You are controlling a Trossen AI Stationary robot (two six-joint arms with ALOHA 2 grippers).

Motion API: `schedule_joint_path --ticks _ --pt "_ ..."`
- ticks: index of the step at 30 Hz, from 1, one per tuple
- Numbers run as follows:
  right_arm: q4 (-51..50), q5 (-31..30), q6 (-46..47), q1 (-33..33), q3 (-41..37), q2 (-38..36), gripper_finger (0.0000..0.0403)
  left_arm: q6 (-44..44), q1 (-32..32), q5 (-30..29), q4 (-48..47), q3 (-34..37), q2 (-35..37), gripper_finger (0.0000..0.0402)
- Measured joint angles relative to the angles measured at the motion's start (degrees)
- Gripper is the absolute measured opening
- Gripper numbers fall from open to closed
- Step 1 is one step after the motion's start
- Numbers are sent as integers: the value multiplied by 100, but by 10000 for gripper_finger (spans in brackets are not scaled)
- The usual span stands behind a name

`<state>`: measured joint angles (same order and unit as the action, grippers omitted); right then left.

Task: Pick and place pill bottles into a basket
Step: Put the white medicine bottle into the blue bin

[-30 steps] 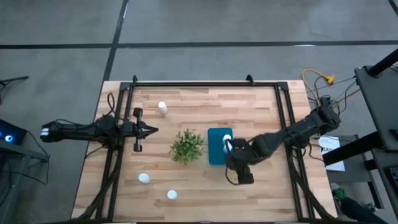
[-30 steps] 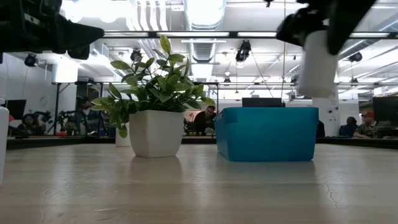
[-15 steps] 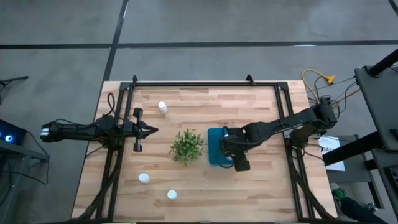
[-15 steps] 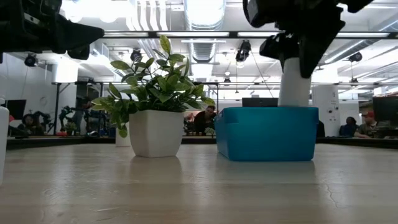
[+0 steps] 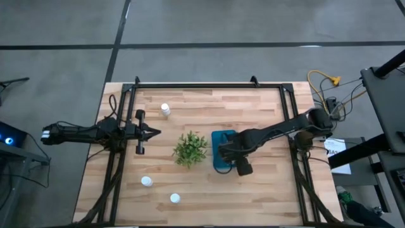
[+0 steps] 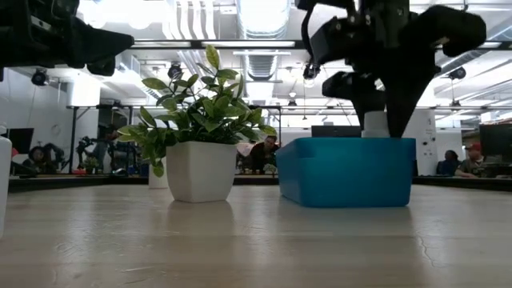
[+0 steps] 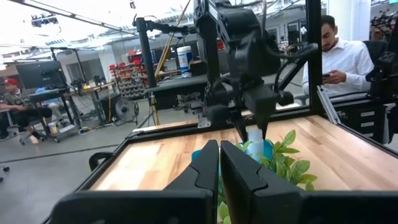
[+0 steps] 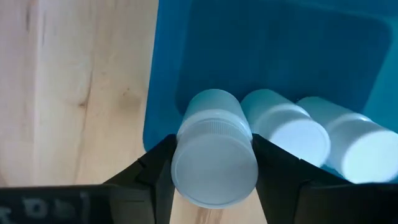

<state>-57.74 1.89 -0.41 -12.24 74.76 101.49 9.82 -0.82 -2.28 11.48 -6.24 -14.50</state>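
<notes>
Right gripper lowers a pill bottle into the basket

At frame centre its fingers clamp the bottle over the teal basket, beside two bottles already inside. Three more stand on the table. Left gripper, fingers closed on nothing, waits mid-left.

Grey concrete floor w/ dark seam lines around the wooden table. Yellow cable on floor at far right. Low view: open workshop, white ceiling ducts, bright overhead lights, desks far back w/ seated people. Left wrist view: person in white shirt seated at right, shelving far back left.
</notes>
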Motion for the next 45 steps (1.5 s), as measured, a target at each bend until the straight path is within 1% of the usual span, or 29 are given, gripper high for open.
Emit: schedule_joint_path --ticks 4,9,11,17,22,26,29,33,45 --pt "-25 9 -38 18 0 179 161 2 -1 -2 1 0 0 0" --pt "-30 15 -111 19 0 264 187 2 0 -4 3 0 0 0" --pt "-30 15 -113 16 0 264 191 2 0 -4 3 0 0 0" --pt "-83 19 -96 14 43 188 189 2 -2 -4 3 0 0 0" --pt "-203 32 -85 14 209 188 196 2 0 -4 3 0 0 0" --pt "-202 289 -87 14 265 188 199 2 0 -4 3 0 0 0" --pt "-218 313 -42 12 244 188 200 4 -1 -4 3 0 0 0" --pt "-398 275 31 14 196 190 200 7 0 -4 3 0 0 0" --pt "-395 260 16 14 157 210 201 7 0 -14 3 0 0 0"
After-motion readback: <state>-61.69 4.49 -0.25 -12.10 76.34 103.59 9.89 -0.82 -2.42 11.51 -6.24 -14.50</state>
